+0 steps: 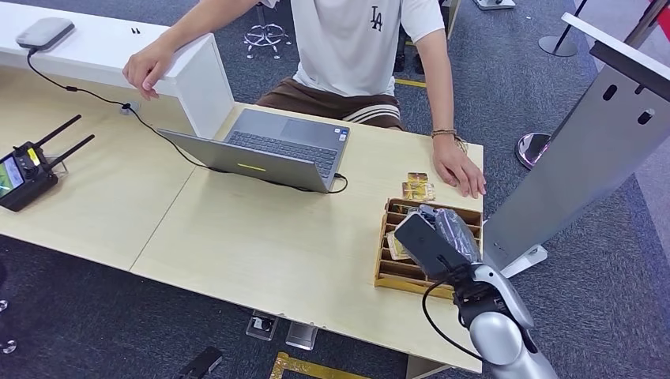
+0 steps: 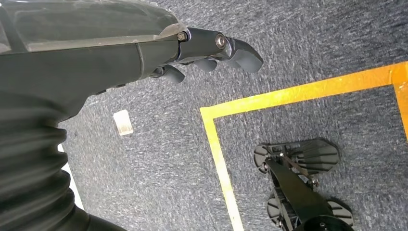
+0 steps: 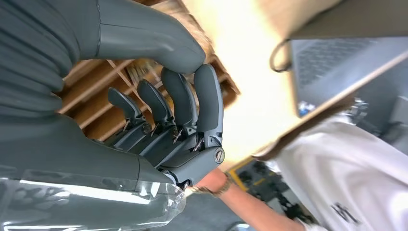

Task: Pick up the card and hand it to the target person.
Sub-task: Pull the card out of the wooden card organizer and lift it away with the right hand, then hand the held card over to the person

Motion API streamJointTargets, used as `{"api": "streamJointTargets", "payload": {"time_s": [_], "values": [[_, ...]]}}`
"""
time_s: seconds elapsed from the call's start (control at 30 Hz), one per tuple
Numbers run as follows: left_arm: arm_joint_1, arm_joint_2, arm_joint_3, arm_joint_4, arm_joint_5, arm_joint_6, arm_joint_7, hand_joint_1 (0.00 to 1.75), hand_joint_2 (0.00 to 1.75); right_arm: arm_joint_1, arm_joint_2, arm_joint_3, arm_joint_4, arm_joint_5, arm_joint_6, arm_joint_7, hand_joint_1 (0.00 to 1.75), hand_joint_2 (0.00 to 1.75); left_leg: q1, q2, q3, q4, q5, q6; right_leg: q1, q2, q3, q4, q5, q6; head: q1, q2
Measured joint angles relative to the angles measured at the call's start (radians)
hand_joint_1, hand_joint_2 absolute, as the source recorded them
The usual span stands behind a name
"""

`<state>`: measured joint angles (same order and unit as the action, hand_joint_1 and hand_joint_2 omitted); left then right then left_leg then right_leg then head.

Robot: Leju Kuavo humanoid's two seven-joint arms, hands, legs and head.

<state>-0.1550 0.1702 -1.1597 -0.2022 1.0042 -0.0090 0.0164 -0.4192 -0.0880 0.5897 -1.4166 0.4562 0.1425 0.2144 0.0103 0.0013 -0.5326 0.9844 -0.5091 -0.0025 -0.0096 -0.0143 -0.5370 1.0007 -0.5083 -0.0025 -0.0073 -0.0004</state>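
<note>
On the desk (image 1: 261,245), near its right edge, stands a wooden rack (image 1: 393,272) with slots, so cards stay upright and easy to pinch. Person (image 1: 355,47) sits opposite w/ one hand (image 1: 461,170) flat just beside the rack, probably ready to receive. Right hand (image 1: 437,237) hovers over the rack; from the wrist cam its fingers (image 3: 185,103) curl toward the thumb above the slots, but whether a card is pinched, I cannot tell. Cards (image 1: 397,246) sit in the rack; two more (image 1: 419,187) lie beside it. Left hand (image 2: 211,53) hangs toward the floor, fingers curled, holding nothing.
</note>
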Motion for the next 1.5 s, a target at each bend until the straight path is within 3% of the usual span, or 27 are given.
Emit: {"api": "streamJointTargets", "payload": {"time_s": [0.2,0.43,1.5], "values": [[0.004,0.001,0.0,0.0,0.006,0.0,-0.006,0.0,1.75,-0.017,-0.044,-0.027,-0.118,-0.084,0.008,-0.021,1.54,1.75,0.0,0.0,0.0,0.0,0.0,0.0,0.0,0.0,0.0,0.0,0.0,0.0,0.0,0.0],[0.002,0.001,0.0,0.0,0.007,-0.001,-0.009,0.0,1.75,-0.031,-0.06,-0.039,-0.184,-0.119,0.011,-0.046,1.54,1.75,0.0,0.0,0.0,0.0,0.0,0.0,0.0,0.0,0.0,0.0,0.0,0.0,0.0,0.0],[-0.005,0.001,0.0,0.006,0.014,-0.006,-0.02,0.0,1.75,-0.071,-0.062,-0.04,-0.202,-0.139,0.002,-0.064,1.54,1.75,0.0,0.0,0.0,0.0,0.0,0.0,0.0,0.0,0.0,0.0,0.0,0.0,0.0,0.0]]}}
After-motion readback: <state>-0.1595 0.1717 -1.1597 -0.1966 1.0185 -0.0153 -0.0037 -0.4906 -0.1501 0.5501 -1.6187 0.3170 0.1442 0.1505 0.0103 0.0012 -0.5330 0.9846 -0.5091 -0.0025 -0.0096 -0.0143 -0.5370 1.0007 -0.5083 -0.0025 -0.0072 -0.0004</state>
